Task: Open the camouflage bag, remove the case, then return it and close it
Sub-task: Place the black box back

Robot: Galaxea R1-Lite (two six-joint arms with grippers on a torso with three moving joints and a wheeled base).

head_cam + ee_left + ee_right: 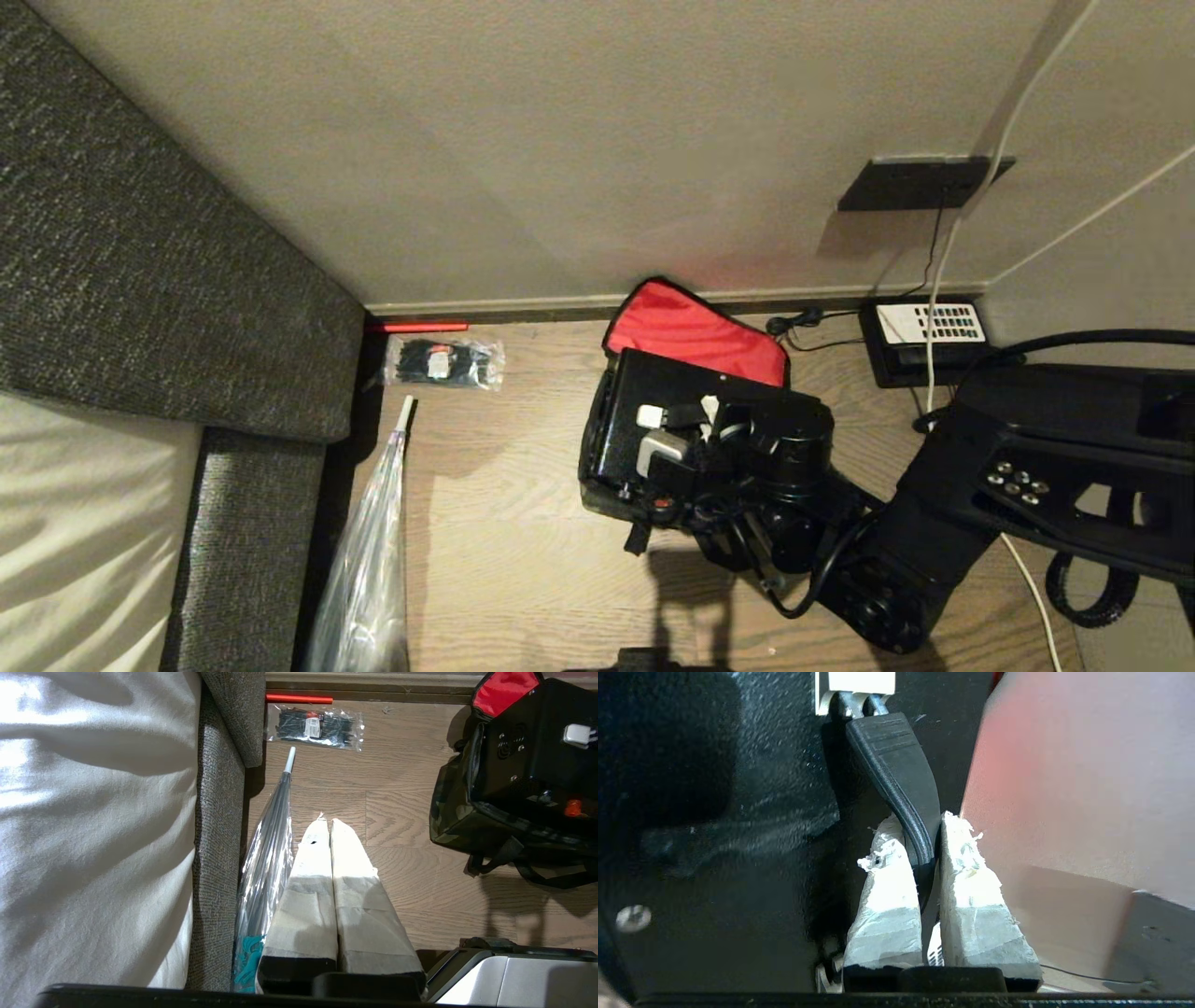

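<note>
Two arms on the rig, one working. Using the camouflage bag (616, 467) as landmark: it is sitting on the wood floor (504, 560) by the wall, with its red-lined lid (695, 331) standing open toward the wall. A bed (84, 523) is lying well off to the bag's left. A clear umbrella (369, 569) is lying between the bed and the bag, a packet of cable ties (446, 363) near the wall to the bag's left, a desk phone (929, 338) to the bag's right.

The black case (653, 411) is sitting in the bag's mouth, its top showing. The right gripper (920, 858) is reaching down over it, its padded fingers (887, 891) clamping the case's black handle (896, 760). The left gripper (331, 844) is hanging closed and empty over the floor to the bag's left, holding nothing.

Risks, as judged: the grip is sitting at the fingertips on a thin, curved handle, so the handle could be slipping out under the case's weight. The soft bag is unrestrained; a snug fit could be dragging it up with the case. The lid could be flopping onto the arm.
</note>
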